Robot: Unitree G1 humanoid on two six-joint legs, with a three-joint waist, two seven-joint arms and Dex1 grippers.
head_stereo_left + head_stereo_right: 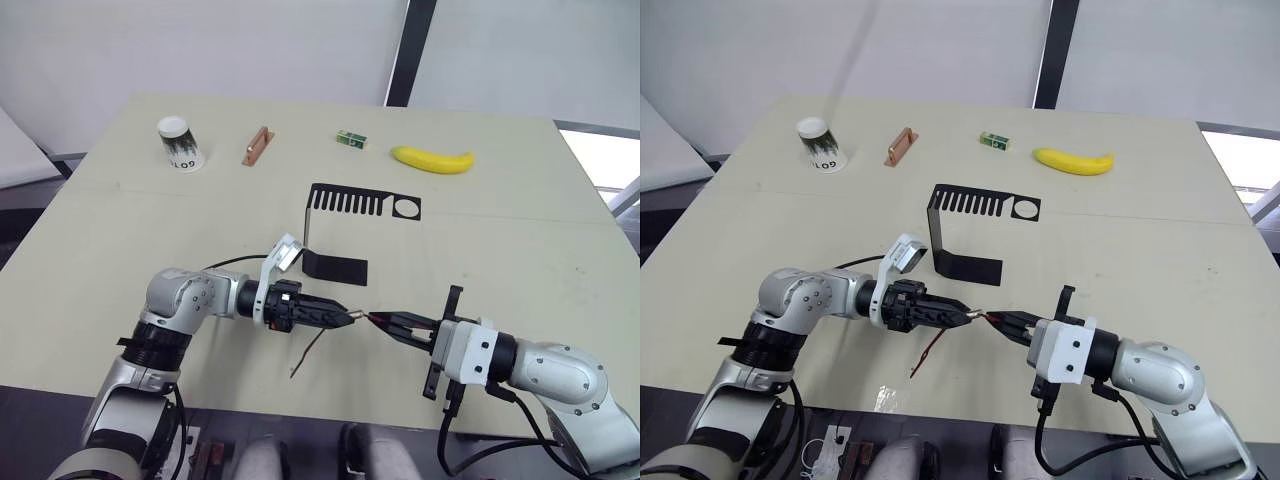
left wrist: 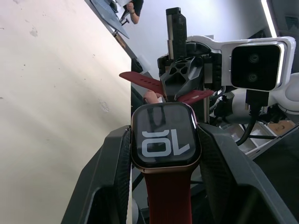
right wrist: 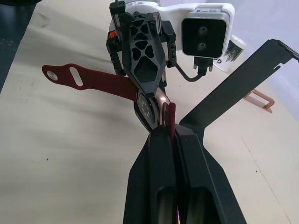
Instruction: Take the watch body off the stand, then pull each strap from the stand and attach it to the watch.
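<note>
I work over a pale cream table (image 1: 520,250) with a faint seam across it, and behind it I see a white wall with one dark vertical post. In the left wrist view a person sits at a desk far in the background of the room. On the far side of the table stand a paper cup (image 1: 180,143) upside down with printed characters that look like "LOD", a copper bar (image 1: 257,145), a small green block (image 1: 350,139) and a banana (image 1: 432,159). The black stand (image 1: 340,225) is in the middle of the table, with nothing on it. My left gripper (image 1: 342,317) is clamped on the watch body (image 2: 165,135), whose screen shows the light digits "10", upside down in that view. One red strap (image 1: 308,353) is already joined to the watch and sticks out in the air above the table. My right gripper (image 1: 382,322) has its fingers pressed together on the second red strap (image 3: 171,119), which meets the edge of the watch body just in front of the stand.
</note>
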